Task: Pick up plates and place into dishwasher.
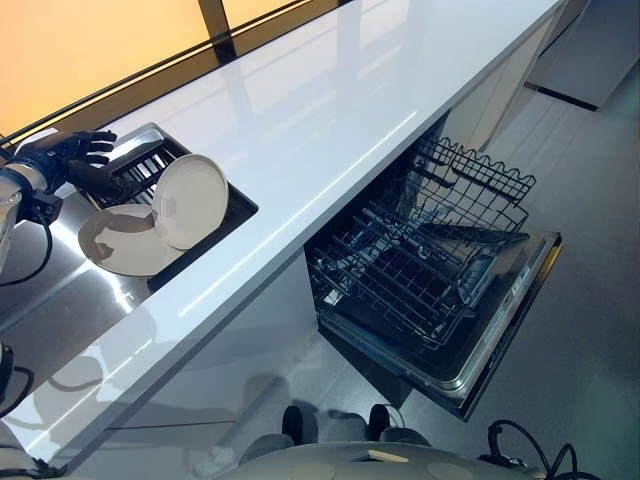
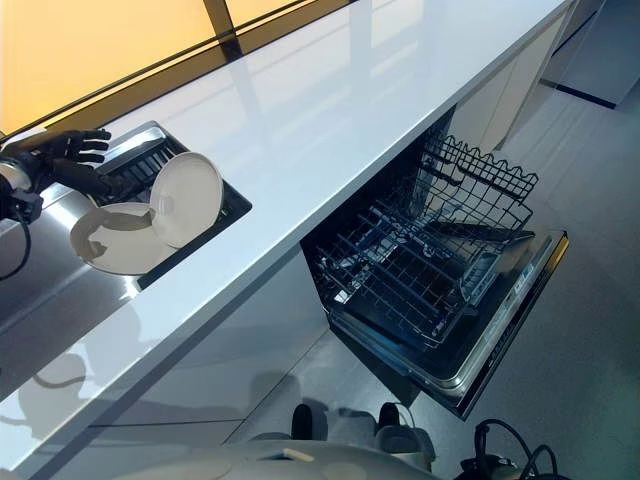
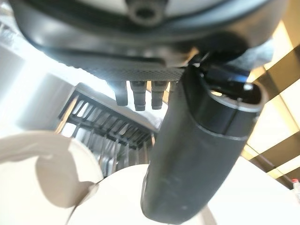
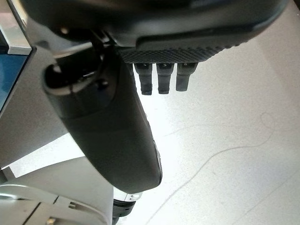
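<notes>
the left hand (image 1: 78, 152) hovers with fingers spread, holding nothing, just beside two white plates (image 1: 160, 215) leaning in the dark rack (image 1: 232, 206) on the counter (image 1: 330, 110), the dishwasher (image 1: 440, 290) open, right hand (image 4: 122, 136) relaxed over the floor.

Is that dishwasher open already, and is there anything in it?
Open: the dishwasher door is folded down and its lower rack is pulled out, with no dishes visible in it.
</notes>
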Tool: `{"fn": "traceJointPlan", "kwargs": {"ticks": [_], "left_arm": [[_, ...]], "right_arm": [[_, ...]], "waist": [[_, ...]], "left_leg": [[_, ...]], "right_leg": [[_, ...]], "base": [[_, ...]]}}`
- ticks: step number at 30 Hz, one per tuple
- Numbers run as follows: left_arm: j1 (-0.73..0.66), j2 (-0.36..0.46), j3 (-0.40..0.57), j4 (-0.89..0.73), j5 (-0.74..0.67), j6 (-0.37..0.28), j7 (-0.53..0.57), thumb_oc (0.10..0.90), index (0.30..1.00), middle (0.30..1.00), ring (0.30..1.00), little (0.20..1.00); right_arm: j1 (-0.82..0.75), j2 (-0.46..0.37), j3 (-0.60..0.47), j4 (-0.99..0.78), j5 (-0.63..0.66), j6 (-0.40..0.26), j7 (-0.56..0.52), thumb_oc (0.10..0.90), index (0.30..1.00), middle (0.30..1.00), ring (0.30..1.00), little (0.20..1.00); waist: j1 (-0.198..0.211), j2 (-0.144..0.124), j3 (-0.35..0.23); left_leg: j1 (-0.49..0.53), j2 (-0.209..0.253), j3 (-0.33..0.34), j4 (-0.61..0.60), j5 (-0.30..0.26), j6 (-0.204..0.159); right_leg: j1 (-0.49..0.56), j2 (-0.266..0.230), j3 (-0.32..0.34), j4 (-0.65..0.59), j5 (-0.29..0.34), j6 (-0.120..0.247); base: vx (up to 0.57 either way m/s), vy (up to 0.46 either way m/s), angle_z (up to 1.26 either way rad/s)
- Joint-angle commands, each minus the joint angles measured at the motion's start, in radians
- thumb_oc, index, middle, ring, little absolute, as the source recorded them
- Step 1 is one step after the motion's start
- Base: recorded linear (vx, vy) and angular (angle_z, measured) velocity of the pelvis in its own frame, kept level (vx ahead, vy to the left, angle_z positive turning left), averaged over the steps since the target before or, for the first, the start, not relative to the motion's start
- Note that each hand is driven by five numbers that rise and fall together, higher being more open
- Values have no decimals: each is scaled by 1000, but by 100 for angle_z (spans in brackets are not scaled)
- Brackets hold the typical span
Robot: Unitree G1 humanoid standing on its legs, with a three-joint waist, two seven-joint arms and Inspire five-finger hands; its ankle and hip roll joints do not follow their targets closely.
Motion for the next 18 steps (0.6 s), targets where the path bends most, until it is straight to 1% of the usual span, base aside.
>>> {"fn": "traceJointPlan", "kwargs": {"ticks": [1, 4, 6, 9, 10, 18], "left_arm": [[-97, 38, 160, 13, -8, -93, 42, 800, 900, 900, 900, 900], [-89, 31, 172, 5, -28, -88, 45, 800, 900, 900, 900, 900], [-80, 18, 183, 3, -52, -101, 58, 800, 900, 900, 900, 900], [-77, 6, 190, 2, -53, -107, 65, 800, 900, 900, 900, 900], [-73, -3, 194, 3, -55, -121, 68, 800, 900, 900, 900, 900], [-84, -19, 190, -4, -76, -132, 88, 800, 900, 900, 900, 900]], "right_arm": [[20, -78, 1, 5, -21, -2, -2, 800, 900, 900, 900, 900], [20, -77, 1, 1, -21, -4, -5, 800, 900, 900, 900, 900], [17, -80, 2, 0, -17, -7, -7, 800, 900, 900, 900, 900], [16, -81, 2, -3, -15, -11, -11, 800, 900, 900, 900, 900], [13, -81, 3, -3, -9, -15, -13, 800, 900, 900, 900, 900], [6, -87, 7, -4, -1, -35, -18, 800, 900, 900, 900, 900]], "waist": [[-4, 2, 1], [-6, 0, 7], [-7, -3, 16], [-10, -6, 25], [-12, -9, 33], [-18, -18, 63]], "left_leg": [[18, -75, 71, 6, -72, 35], [14, -74, 75, 6, -70, 35], [9, -73, 78, 6, -67, 34], [3, -71, 82, 6, -64, 34], [-2, -70, 82, 6, -62, 35], [-20, -69, 90, 6, -54, 36]], "right_leg": [[-2, -1, 61, 6, 0, 68], [-7, -1, 63, 7, 2, 68], [-13, -1, 66, 8, 4, 68], [-21, -2, 70, 10, 8, 67], [-28, -1, 74, 11, 11, 67], [-50, -2, 84, 15, 20, 67]], "base": [[0, 0, 0], [0, 0, 0], [-38, 23, -2], [-40, 17, -2], [-57, 20, -3], [-36, 18, -2]]}}
